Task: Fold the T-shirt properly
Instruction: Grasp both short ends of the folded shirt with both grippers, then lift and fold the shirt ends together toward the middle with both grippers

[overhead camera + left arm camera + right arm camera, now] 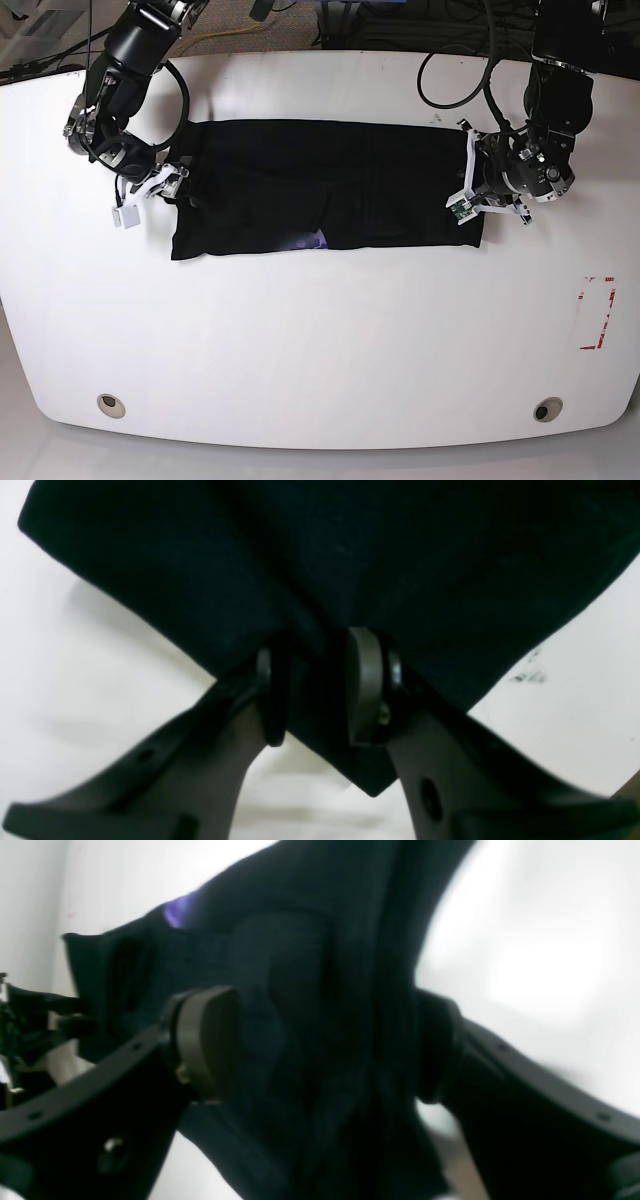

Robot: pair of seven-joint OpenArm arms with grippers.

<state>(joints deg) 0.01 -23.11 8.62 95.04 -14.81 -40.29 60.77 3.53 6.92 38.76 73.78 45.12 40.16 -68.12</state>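
The left fingers (362, 685) pinch a corner of the black T-shirt (330, 185), cloth bunched between the pads, at the shirt's end toward the bench's right edge. The right fingers (205, 1040) stand spread wide, with dark fabric lying between them; whether they press it cannot be told. The folded shirt lies as a long strip across the far middle of the white bench (320, 340), a sliver of purple print (308, 240) peeking at its near edge; no writing is legible. A red-and-white marker (596, 312) sits near the right edge. Both black arms reach in from the far corners.
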